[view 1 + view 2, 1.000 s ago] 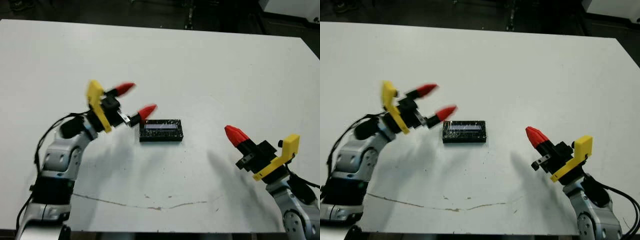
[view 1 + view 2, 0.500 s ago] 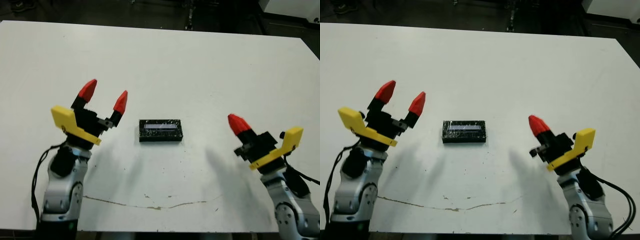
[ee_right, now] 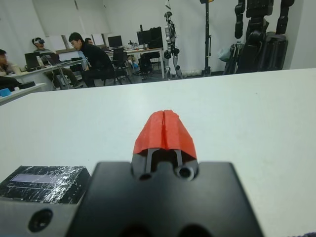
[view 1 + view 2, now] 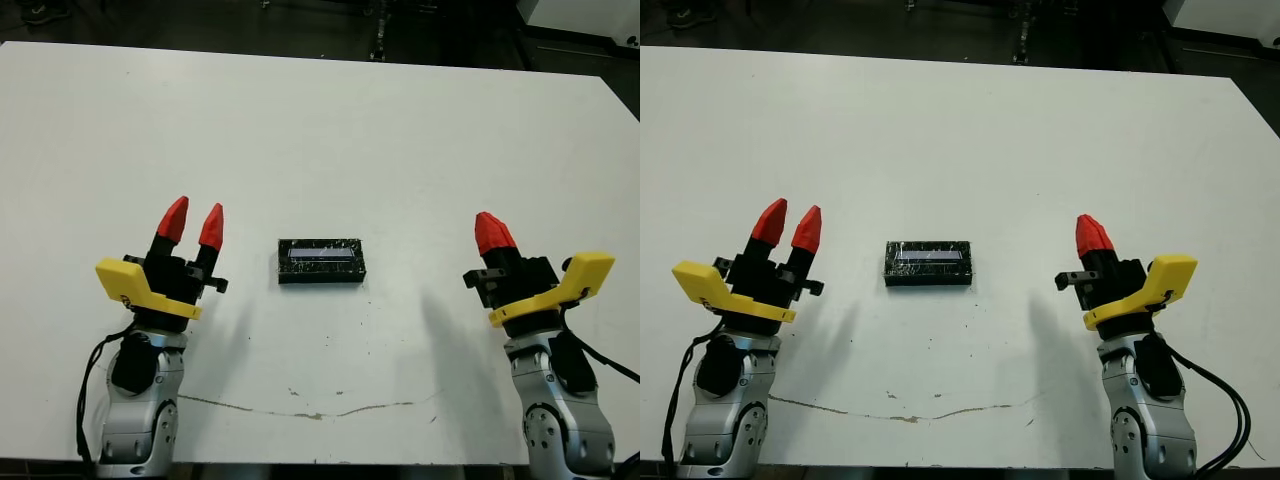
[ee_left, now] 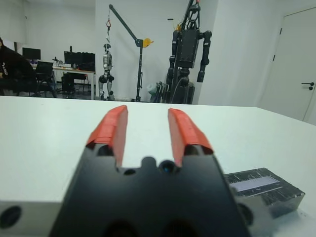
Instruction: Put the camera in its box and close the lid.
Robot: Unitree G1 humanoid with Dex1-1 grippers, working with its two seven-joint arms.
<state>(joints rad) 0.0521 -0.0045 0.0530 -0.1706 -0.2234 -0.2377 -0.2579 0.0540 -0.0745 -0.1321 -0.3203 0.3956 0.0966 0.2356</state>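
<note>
A small black box (image 4: pixel 322 261) lies in the middle of the white table (image 4: pixel 400 130). The crinkled, foil-like lid (image 4: pixel 928 258) sits flat on top of it, with a pale bluish strip along its middle. The camera is hidden. My left gripper (image 4: pixel 193 216) is held level to the left of the box, well apart from it, its fingers (image 5: pixel 111 129) a little open and holding nothing. My right gripper (image 4: pixel 490 226) is held level far to the right of the box, its fingers (image 3: pixel 165 129) pressed together and empty. The box (image 5: pixel 261 190) shows at the edge of the left wrist view, and the box (image 3: pixel 44 183) also shows in the right wrist view.
A thin dark crack line (image 4: pixel 300 410) runs across the table near its front edge. Beyond the far edge, people (image 3: pixel 94 57) sit at desks, and a humanoid robot on a stand (image 5: pixel 190 44) is in the room.
My left gripper has drawn back from beside the box to the left and toward the front edge, turning to point toward the far edge with its fingers closer together. The right gripper has also turned to point toward the far edge. The box has not moved.
</note>
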